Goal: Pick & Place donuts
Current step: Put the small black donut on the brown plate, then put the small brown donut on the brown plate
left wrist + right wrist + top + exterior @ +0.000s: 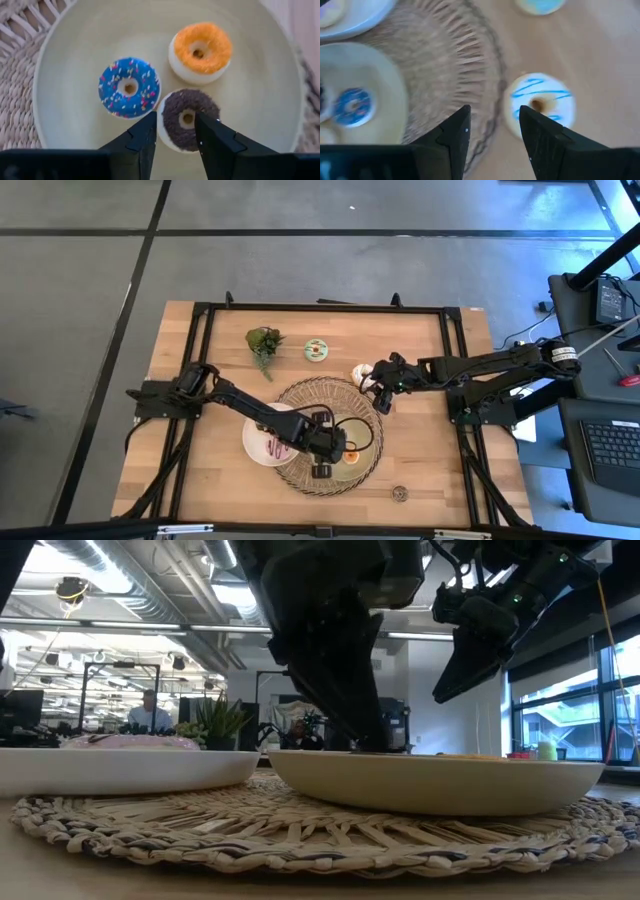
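Observation:
Three donuts lie in the pale-green plate (65,125): blue with sprinkles (129,87), orange (200,47) and brown (187,120). My left gripper (175,125) (325,460) hangs open just above the brown donut, one finger to each side of its hole. My right gripper (492,117) (380,395) is open in the air at the mat's right edge. Just beyond it a white donut with blue stripes (540,107) (360,372) lies on the wood. A mint donut (317,349) and a small dark one (400,494) lie apart on the table. A pink donut (275,445) rests on the white plate (255,430).
Both plates sit on a round woven mat (300,395) in the table's middle. A green plant sprig (263,345) lies toward the far edge, left of the mint donut. Bare wood shows on the table's right side and along its near edge.

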Controlling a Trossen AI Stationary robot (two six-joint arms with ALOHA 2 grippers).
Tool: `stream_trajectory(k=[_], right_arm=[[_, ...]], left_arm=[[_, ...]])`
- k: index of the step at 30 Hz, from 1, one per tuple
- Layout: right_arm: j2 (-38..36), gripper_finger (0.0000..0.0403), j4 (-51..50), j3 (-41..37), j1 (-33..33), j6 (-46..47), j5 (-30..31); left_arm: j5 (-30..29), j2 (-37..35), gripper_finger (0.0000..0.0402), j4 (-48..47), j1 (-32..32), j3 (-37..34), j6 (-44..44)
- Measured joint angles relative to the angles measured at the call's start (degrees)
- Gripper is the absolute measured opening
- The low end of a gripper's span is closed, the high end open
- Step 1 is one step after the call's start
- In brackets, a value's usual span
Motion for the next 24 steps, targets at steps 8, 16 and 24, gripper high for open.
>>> stream_trajectory(k=[8,16,24], right_arm=[[0.0,0.0171,0.5,0.3,4.9,-11.1,-28.4],[0.0,0.0171,-1.7,0.3,18.0,-3.8,-19.8],[0.0,0.0171,-8.1,0.4,29.6,15.8,-10.0]], left_arm=[[-0.5,-4.5,0.0123,-0.5,0.2,0.0,7.4],[10.3,-12.0,0.0127,14.0,3.1,-9.2,16.9],[6.5,-23.4,0.0121,31.3,4.1,-23.5,19.8]])
